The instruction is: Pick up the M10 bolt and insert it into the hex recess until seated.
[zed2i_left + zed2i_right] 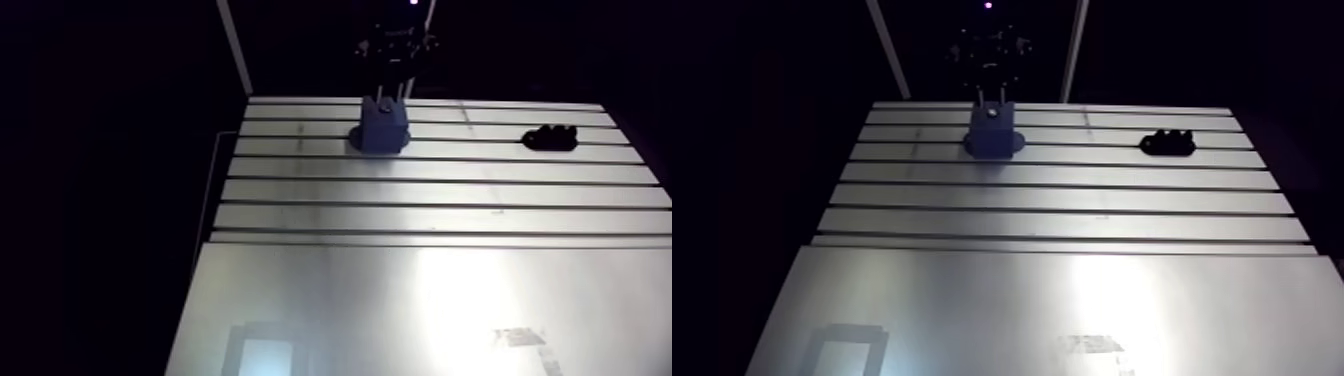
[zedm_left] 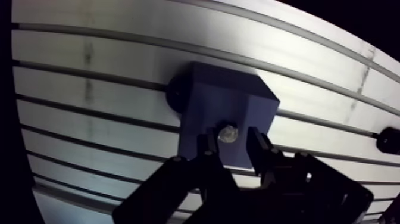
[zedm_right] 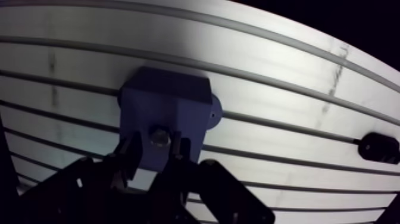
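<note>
Gripper (image 2: 232, 137) open just above the bolt (image 2: 228, 132) atop the blue block (image 2: 221, 101) (black part (image 1: 551, 139) far right).

A workshop or lab (bare slotted aluminium table (image 1: 430, 190)).

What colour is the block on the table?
The block is dark blue. It shows best in the wrist view.

The gripper (image 2: 232, 140) is all black. Its two fingers (image 2: 206, 149) are thin and flat at the tips. They sit on thick black bars (image 2: 169, 184) with bends in them, held by small round pins (image 2: 205, 153) (they look like tiny dots).
</note>
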